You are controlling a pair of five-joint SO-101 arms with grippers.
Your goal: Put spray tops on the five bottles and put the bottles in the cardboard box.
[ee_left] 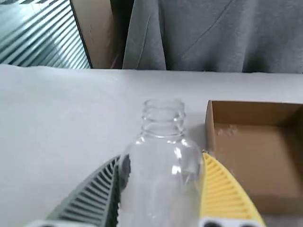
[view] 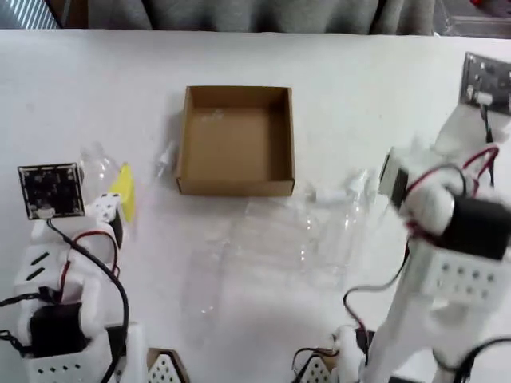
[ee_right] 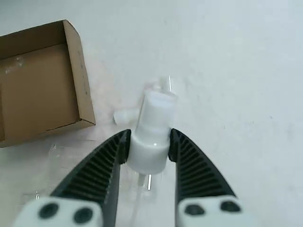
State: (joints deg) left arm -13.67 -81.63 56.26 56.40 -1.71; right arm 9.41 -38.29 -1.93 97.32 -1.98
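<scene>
the left claw [ee_left: 163,161] was closed on a clear bottle [ee_left: 163,137], with its grey finger [ee_left: 97,196] and yellow finger [ee_left: 222,189] pressed against the 2 sides of the body. the bottle's threaded neck was bare and pointed away from the wrist, toward the far edge of the table [ee_left: 57,123]. the cardboard box [view: 235,140] sat open near the middle of the table, and the held bottle was off to its left, apart from it.

the right claw [ee_right: 149,137] gripped a white spray top [ee_right: 155,116] between its 2 black fingers [ee_right: 102,170], over the table to the right of the box. a loose spray top [view: 164,159] lay just beside the box's left wall. another small white piece [view: 322,194] lay near the box's front right corner. clear bottles [view: 271,239] lay on their sides in front of the box, between the 2 arms. i could not tell how many there were.
</scene>
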